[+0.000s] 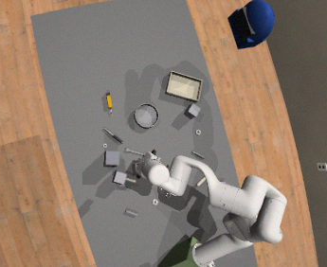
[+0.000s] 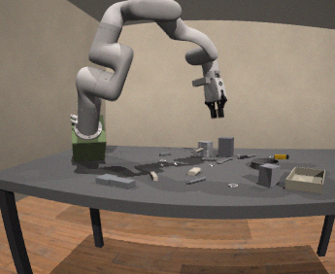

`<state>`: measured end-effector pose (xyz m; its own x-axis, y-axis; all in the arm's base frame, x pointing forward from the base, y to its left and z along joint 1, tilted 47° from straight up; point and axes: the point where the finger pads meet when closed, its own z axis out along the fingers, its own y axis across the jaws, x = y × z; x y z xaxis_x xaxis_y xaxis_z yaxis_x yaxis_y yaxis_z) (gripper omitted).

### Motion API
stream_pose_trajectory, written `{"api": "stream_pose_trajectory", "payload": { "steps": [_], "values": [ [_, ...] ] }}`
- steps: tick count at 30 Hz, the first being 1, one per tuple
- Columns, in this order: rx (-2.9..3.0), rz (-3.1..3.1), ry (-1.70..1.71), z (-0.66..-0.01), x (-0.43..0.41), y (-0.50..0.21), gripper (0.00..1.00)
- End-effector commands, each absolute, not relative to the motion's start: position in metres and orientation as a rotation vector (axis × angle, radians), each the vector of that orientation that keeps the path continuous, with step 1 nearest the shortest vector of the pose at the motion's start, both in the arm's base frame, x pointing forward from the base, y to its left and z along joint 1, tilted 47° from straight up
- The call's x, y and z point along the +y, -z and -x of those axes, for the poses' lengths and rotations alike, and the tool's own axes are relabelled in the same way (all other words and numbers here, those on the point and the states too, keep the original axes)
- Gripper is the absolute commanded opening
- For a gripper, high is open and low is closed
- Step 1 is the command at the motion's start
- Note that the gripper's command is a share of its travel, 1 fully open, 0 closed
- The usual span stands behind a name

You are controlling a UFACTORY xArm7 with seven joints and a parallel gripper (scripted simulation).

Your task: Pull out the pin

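Note:
The pin (image 1: 132,181) (image 2: 198,151) is a short cream peg sticking sideways out of a small grey block (image 1: 119,177) (image 2: 206,148) near the middle of the table. A second grey block (image 1: 111,157) (image 2: 225,146) stands close beside it, and a third (image 1: 193,110) (image 2: 268,174) stands near the tray. My gripper (image 1: 141,166) (image 2: 216,115) hangs high above the table, roughly over the pin's block and a little to its side. Its fingers point down, stand partly apart and hold nothing.
A cream tray (image 1: 184,85) (image 2: 305,179), a round grey ring (image 1: 146,115) (image 2: 264,162) and a yellow marker (image 1: 109,101) (image 2: 281,156) lie at the far end. Loose pegs (image 2: 194,171), washers (image 1: 198,132), a bolt (image 1: 134,151) and a grey bar (image 1: 131,212) (image 2: 116,182) are scattered about.

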<state>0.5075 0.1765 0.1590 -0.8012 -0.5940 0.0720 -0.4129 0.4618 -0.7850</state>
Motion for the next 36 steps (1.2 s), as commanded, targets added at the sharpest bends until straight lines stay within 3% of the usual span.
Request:
{"api": "stream_pose_trajectory", "payload": {
  "steps": [1, 36],
  "values": [
    [2.449, 0.753, 1.277, -0.514, 0.165, -0.198, 0.43],
    [2.203, 0.677, 1.518, -0.537, 0.118, -0.307, 0.43]
  ]
}}
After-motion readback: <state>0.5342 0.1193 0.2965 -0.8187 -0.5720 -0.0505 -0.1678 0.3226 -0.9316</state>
